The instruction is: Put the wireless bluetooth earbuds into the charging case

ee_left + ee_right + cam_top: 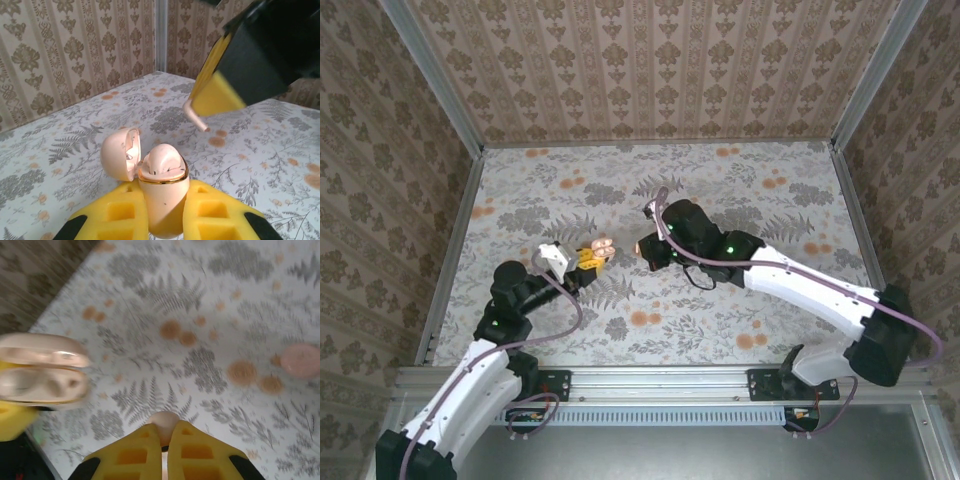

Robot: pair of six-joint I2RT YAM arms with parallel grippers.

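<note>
The left pincer (586, 258) is seen clamped shut, the left arm (485, 370) angled forward and rightward. The right pincer (642, 250) is likewise shut, the right arm (800, 275) stretched leftward. The tips are set near each other.

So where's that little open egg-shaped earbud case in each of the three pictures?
Top external: charging case just left of centre, small and pink.
Left wrist: bottom centre, lid open, between yellow fingers.
Right wrist: left edge, blurred.
Shared landmark: the yellow fingers gripping it.

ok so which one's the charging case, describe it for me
Over the floral table, left of centre, find the left gripper and its yellow fingers. Between them stands the charging case: a pale pink egg, gold-rimmed, its lid hinged open.
</note>
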